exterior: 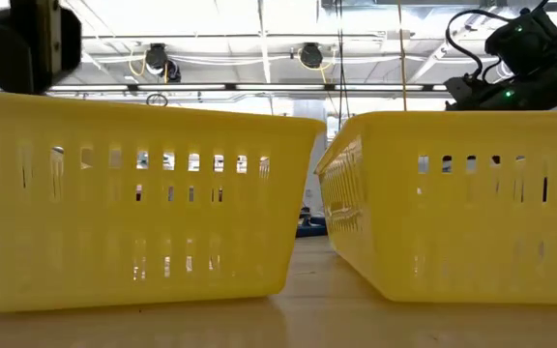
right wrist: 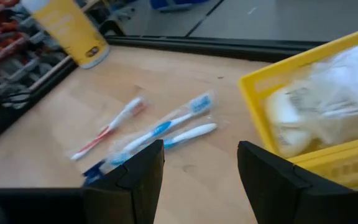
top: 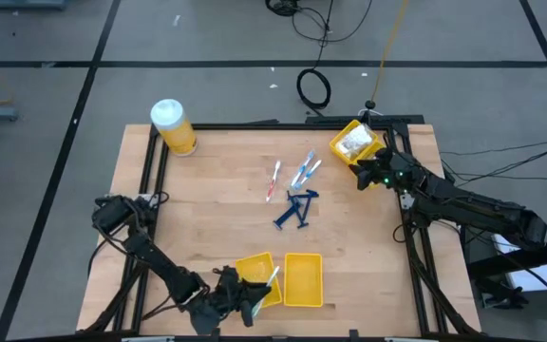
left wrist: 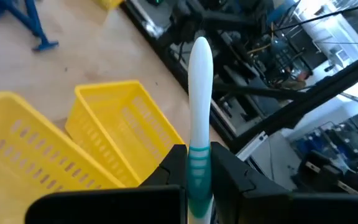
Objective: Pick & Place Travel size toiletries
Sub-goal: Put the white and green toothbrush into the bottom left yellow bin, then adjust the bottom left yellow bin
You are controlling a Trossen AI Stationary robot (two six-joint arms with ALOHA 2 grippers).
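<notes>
The pale wooden surface with a black metal frame stands on a grey floor crossed by dark lines, with black cables lying beyond its far edge. In the low view a bright ceiling with beams and lamps shows behind the bins.

At the near edge, two yellow slotted plastic bins lie side by side, with a narrow gap between them. The left claw hangs over the left one, clenched on a white toothbrush with a teal grip, which stands up between its fingers.

At the far right corner, a small yellow bin of clear packets sits just beside the right claw, whose fingers stand apart and hold nothing.

In the middle of the surface lie a red-and-white toothbrush, two wrapped blue-and-white toothbrushes and, just nearer, a cluster of dark blue T-shaped razors. A big yellow jar with a white lid stands at the far left corner. The left half of the surface is mostly bare wood.
</notes>
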